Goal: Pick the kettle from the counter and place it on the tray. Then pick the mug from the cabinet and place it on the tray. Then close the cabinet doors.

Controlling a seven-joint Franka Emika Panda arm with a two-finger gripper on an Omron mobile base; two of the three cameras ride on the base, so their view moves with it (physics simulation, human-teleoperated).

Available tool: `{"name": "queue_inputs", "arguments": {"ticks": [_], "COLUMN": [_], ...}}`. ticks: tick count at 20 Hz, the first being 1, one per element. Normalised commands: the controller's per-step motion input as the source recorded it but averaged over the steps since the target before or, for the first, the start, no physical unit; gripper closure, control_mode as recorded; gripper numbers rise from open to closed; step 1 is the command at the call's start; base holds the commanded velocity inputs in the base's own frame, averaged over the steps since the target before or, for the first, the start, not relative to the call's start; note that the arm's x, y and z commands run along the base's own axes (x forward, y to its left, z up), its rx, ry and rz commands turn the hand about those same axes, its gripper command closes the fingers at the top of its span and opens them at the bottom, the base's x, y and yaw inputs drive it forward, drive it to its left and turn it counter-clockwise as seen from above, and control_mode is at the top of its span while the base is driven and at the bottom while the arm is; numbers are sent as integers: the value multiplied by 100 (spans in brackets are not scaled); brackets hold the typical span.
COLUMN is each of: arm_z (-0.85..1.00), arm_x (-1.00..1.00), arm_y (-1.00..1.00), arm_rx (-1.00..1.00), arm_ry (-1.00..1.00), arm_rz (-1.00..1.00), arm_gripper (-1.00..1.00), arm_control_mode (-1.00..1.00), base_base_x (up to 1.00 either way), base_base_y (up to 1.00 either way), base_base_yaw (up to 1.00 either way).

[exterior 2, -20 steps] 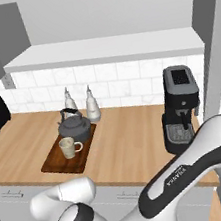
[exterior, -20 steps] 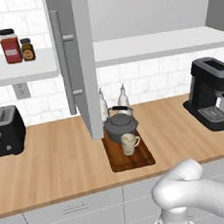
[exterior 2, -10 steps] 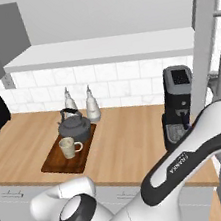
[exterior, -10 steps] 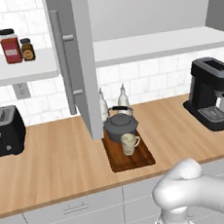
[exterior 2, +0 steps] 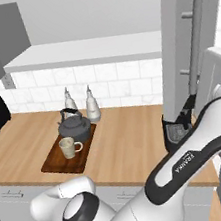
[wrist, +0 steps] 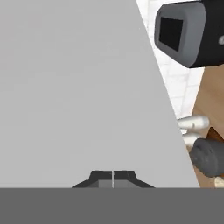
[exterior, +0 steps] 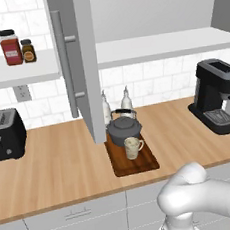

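Observation:
The dark grey kettle [exterior: 123, 129] [exterior 2: 75, 128] and the cream mug [exterior: 133, 147] [exterior 2: 68, 147] both stand on the dark brown tray [exterior: 142, 163] [exterior 2: 52, 163] on the wooden counter [exterior: 57, 163]. The cabinet's white shelf [exterior: 155, 47] is bare. Its left door [exterior: 85, 65] stands open, edge on. The right door [exterior 2: 178, 46] [wrist: 74, 87] is partly swung, its bar handle [exterior 2: 196, 43] facing the right base camera. My gripper [wrist: 113, 176] is shut, with its tips against that door's flat grey face and nothing held. The kettle [wrist: 210, 157] also shows at the hand view's right edge.
A black coffee machine [exterior: 216, 96] [wrist: 188, 30] stands at the counter's right end, partly hidden by the right door in the right base view. Two white bottles [exterior 2: 91, 105] stand behind the tray. A black toaster [exterior: 3, 134] sits at the left. Jars [exterior: 10, 47] line the left shelf.
In the right base view the right cabinet door has swung left, toward the cabinet, and my arm has followed it. Kettle, mug and tray have stayed put.

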Motion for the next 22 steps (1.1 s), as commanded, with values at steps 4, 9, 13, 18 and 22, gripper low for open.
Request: {"name": "queue_inputs", "arguments": {"ticks": [4,9,13,18,22], "arm_z": [12,14,1,0,0], "arm_x": [2,21,45,61,63], "arm_y": [54,46,42,11,2], "arm_rx": [0,0,0,0,0], "arm_ry": [-5,-1,0,0,0], "arm_rz": [-1,-9,-11,-6,-3], "arm_gripper": [100,100,100,100,100], "arm_control_mode": [-100,-100,-100,-100,-100], "base_base_x": [0,0,0,0,0], "base_base_y": [0,0,0,0,0], "base_base_yaw": [0,0,0,0,0]}}
